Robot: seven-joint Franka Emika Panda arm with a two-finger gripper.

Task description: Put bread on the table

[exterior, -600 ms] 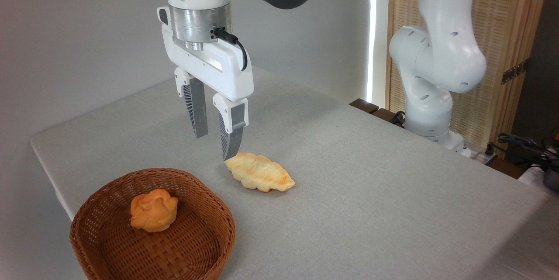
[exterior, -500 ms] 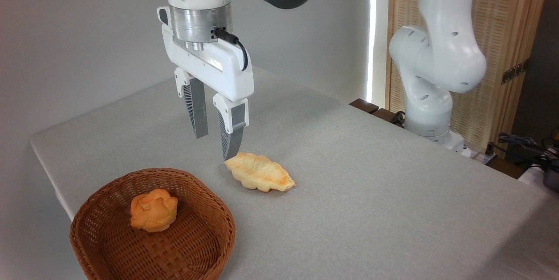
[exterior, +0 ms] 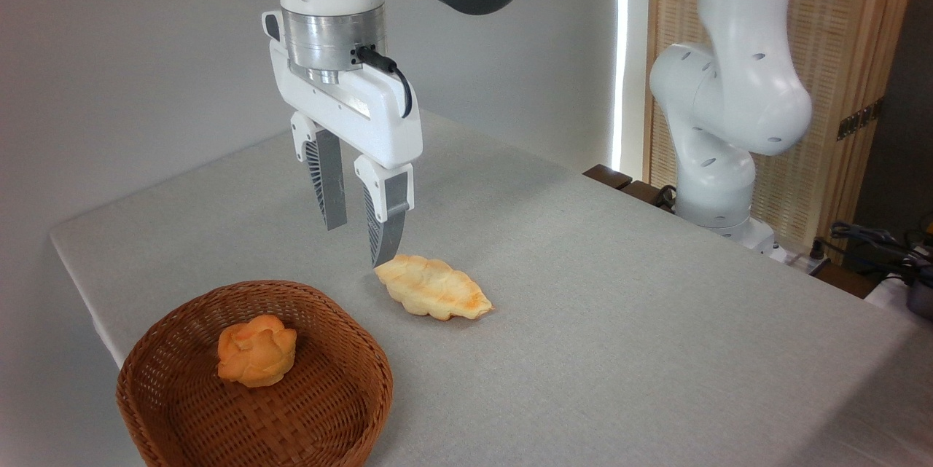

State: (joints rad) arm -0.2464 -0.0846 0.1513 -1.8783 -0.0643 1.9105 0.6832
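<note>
The gripper (exterior: 358, 242) is hanging above the worktop (exterior: 619, 307) with fingers spread and empty. Below and left of it, the bread (exterior: 256, 350) is sitting inside the basket (exterior: 342, 409); a loaf (exterior: 434, 287) is lying just right.

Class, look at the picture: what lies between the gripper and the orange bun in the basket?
In the camera view, only bare grey table and the basket rim separate the open gripper from the bun. The pale loaf lies off to the right.
</note>
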